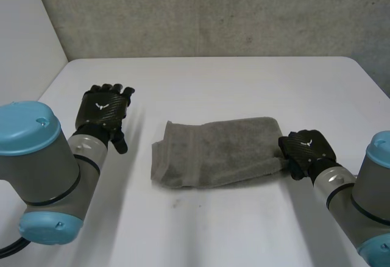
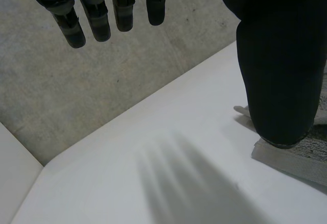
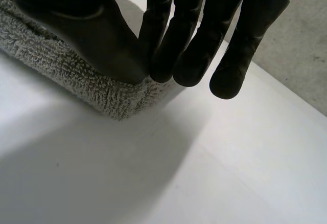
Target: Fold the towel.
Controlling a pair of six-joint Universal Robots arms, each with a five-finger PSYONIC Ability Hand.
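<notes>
A grey towel [image 1: 213,151] lies folded into a long band in the middle of the white table [image 1: 213,84]. My right hand [image 1: 306,148] is at the towel's right end. In the right wrist view this hand [image 3: 204,29] has its thumb pressed on the towel [image 3: 76,75] and its fingers closed against the thumb at the corner, pinching the cloth. My left hand [image 1: 105,111] hovers above the table to the left of the towel, apart from it. Its fingers [image 2: 97,14] are straight and spread and hold nothing. Past its thumb lies the towel's left end [image 2: 286,157].
A grey concrete wall [image 1: 213,11] runs behind the table's far edge. A white panel [image 1: 24,35] stands at the far left. Bare tabletop surrounds the towel on all sides.
</notes>
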